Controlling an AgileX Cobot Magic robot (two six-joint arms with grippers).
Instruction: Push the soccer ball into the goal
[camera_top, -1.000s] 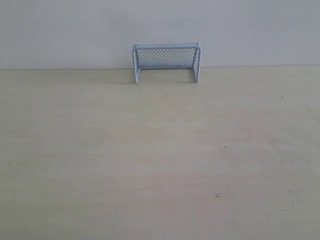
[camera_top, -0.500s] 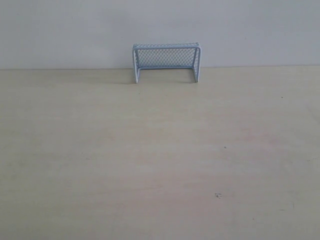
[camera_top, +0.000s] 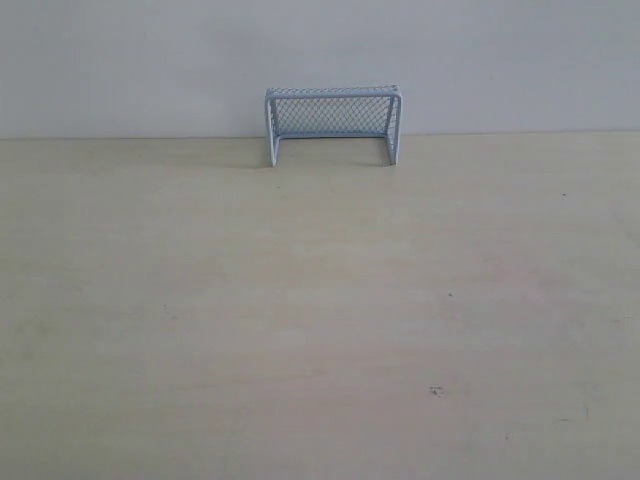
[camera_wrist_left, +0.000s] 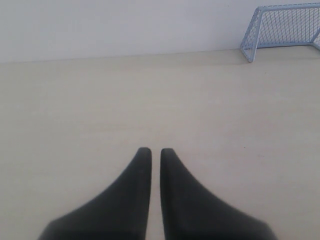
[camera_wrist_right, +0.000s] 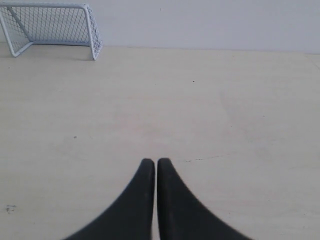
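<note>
Goal (camera_top: 333, 124) stands by the wall (camera_top: 120, 60) — long axis along it, mouth facing tabletop (camera_top: 300, 320).

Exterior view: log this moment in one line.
goal upright, empty; soccer ball not in view; left pincer shut, empty; right pincer shut, empty

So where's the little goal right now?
The goal stands against the wall at the table's far edge, near the middle of the exterior view.

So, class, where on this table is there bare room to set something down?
The table in front of the goal is bare, left to right. Only the goal stands at the far edge by the wall.
</note>
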